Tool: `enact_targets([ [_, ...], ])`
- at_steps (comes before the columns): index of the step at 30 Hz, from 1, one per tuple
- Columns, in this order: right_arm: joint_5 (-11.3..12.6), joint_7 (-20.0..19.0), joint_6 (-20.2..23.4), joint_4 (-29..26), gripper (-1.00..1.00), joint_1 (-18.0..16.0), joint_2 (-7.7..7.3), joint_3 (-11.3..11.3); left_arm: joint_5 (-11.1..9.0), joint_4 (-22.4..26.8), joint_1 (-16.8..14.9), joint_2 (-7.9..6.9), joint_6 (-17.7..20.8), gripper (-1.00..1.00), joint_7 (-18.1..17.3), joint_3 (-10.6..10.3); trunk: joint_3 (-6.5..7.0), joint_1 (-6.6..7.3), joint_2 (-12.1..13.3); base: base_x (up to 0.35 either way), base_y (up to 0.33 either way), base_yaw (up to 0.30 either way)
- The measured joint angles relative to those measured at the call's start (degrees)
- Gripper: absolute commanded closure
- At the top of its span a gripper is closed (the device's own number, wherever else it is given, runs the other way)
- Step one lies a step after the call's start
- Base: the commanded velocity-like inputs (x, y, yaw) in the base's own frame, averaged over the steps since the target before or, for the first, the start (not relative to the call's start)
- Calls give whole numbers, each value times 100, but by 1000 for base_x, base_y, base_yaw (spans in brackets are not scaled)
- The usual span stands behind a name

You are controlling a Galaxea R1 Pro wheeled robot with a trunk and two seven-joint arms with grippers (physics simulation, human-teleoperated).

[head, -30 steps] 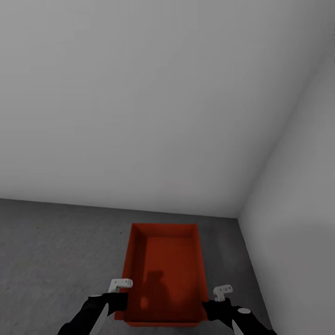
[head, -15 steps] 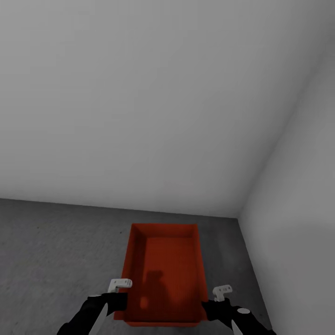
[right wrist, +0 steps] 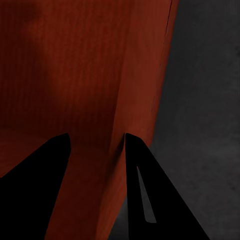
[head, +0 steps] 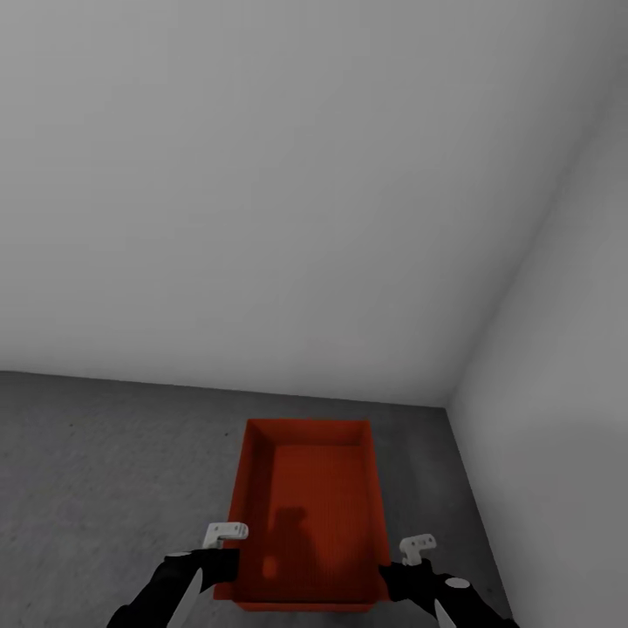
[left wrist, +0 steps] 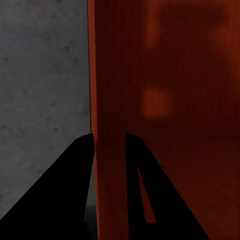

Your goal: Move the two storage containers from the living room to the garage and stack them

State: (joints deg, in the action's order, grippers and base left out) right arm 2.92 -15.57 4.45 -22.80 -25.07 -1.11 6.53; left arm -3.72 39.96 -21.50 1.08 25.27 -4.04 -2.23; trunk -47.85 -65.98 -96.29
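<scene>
The storage container hangs level over the garage floor near the wall corner, left gripper and right gripper each pinching an opposite side wall, evidently to prevent tilting.

Orange-red against grey and white, as we see it.

We see one storage container, orange-red all over, darker and browner inside where a dim shadow falls on its base; in our wrist views its wall glows deep red with a faint fine vertical grain. The floor is dark grey, matte and lightly mottled. The walls are plain white, shading to pale grey. Our left gripper and right gripper are black with small white fittings.
</scene>
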Motion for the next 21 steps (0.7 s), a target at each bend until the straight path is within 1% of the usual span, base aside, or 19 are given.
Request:
enact_targets([
  [5,-3,0,0,-1,100,0,1,-1,-1,-1,0,-1,-1,100,0,-1,0,0,0,0,0,0],
  [9,-6,0,1,2,100,0,2,-3,-2,0,0,-1,3,100,1,-2,-71,-87,-159,0,0,0],
  [19,-8,-1,0,-1,100,0,3,-7,9,0,0,1,0,100,-9,16,-72,-88,-160,0,0,0],
  [21,-17,-9,0,2,100,-2,4,-15,0,-2,0,-4,0,100,-10,8,-107,-131,-239,0,0,0],
])
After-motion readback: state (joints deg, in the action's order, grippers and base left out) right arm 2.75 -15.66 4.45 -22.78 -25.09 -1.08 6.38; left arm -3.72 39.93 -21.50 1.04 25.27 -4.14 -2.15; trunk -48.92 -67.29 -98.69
